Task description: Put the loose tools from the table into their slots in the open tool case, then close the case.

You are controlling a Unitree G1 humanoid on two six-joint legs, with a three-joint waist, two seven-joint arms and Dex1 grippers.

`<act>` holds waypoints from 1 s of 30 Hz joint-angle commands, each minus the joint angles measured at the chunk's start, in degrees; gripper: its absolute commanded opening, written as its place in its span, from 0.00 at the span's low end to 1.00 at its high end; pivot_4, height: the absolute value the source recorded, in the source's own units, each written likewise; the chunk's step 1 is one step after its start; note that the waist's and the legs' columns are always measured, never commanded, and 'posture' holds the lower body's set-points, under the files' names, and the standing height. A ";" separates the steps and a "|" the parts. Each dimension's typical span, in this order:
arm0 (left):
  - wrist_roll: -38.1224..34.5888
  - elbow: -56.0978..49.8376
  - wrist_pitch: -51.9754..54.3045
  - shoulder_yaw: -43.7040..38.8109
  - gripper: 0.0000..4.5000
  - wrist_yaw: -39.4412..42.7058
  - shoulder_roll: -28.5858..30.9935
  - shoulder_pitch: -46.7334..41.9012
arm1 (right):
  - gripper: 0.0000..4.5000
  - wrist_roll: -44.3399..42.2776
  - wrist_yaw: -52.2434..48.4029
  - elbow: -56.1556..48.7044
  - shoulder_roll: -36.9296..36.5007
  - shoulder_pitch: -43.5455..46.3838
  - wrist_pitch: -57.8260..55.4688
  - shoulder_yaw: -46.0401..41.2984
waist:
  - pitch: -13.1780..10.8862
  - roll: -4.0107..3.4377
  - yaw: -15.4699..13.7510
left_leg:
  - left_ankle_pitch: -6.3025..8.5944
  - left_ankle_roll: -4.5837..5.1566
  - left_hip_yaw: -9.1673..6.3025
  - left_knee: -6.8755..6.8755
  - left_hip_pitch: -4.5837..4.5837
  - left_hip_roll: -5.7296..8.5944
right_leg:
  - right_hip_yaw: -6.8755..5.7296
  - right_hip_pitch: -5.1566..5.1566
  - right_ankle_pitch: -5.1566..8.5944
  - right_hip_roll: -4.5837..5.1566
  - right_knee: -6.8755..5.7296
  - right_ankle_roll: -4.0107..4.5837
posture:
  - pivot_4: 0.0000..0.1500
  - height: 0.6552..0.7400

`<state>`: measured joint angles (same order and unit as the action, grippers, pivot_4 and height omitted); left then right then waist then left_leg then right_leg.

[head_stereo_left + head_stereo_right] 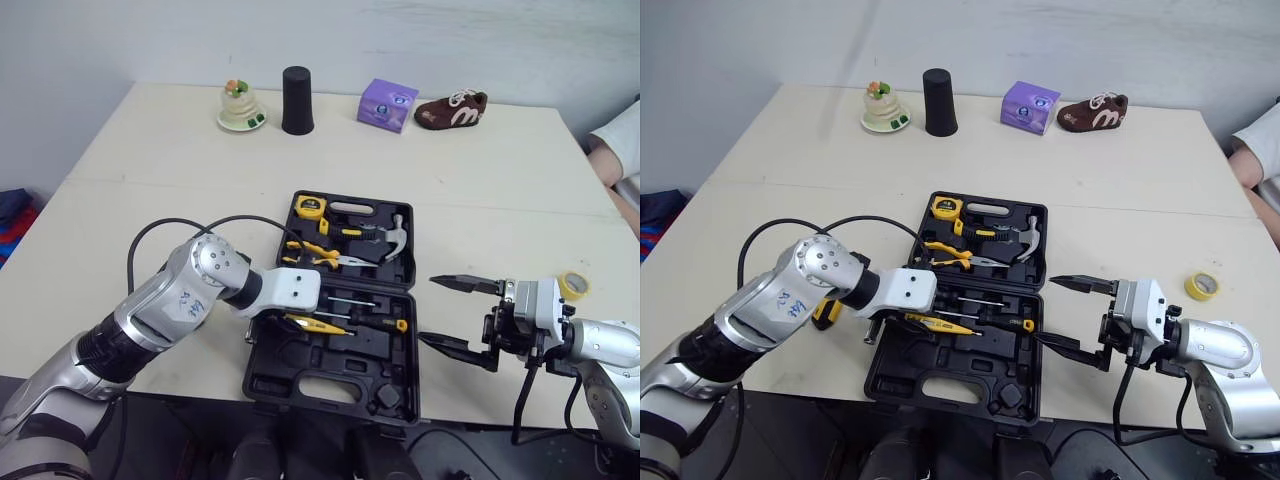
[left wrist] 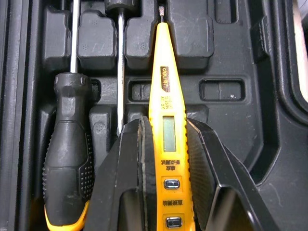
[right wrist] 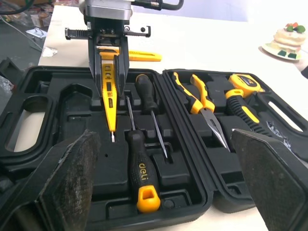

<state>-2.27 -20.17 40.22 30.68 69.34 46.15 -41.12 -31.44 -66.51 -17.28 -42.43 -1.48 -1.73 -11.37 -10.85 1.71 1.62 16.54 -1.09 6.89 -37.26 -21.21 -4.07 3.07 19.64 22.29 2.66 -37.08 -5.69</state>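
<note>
The black tool case (image 1: 330,385) lies open in the middle of the table. My left gripper (image 1: 290,318) is shut on a yellow tester pen (image 2: 166,110), held low over the near half of the case, beside two screwdrivers (image 3: 142,175) lying in their slots. The far half holds a tape measure (image 1: 310,208), pliers (image 1: 320,255) and a hammer (image 1: 385,240). A yellow and black tool (image 1: 825,312) lies on the table left of the case, partly under my left arm. My right gripper (image 1: 427,310) stands open just right of the case, holding nothing.
A yellow tape roll (image 1: 573,285) lies on the table by my right arm. Along the far edge stand a toy cake on a plate (image 1: 241,108), a black cup (image 1: 297,100), a purple box (image 1: 387,105) and a brown shoe (image 1: 451,110). A person's sleeve (image 1: 625,140) shows at the right edge.
</note>
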 commanded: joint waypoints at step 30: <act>-11.16 13.99 -28.32 -19.51 0.01 -4.21 -10.34 19.56 | 1.00 0.34 1.23 -1.14 0.20 0.58 0.48 0.74 | 0.00 -0.01 0.02 | 0.06 -0.01 0.05 -0.04 -0.01 -0.11 | 0.02 0.05 -0.02 0.01 -0.03 -0.02 | 1.00 1.00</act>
<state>-14.30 -5.91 12.87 10.74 65.72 36.11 -21.84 -30.75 -65.15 -17.74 -42.08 -1.17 -2.29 -9.36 -10.85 1.71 1.64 16.60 -1.10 6.94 -37.30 -21.21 -4.17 3.08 19.69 22.28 2.66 -37.11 -5.71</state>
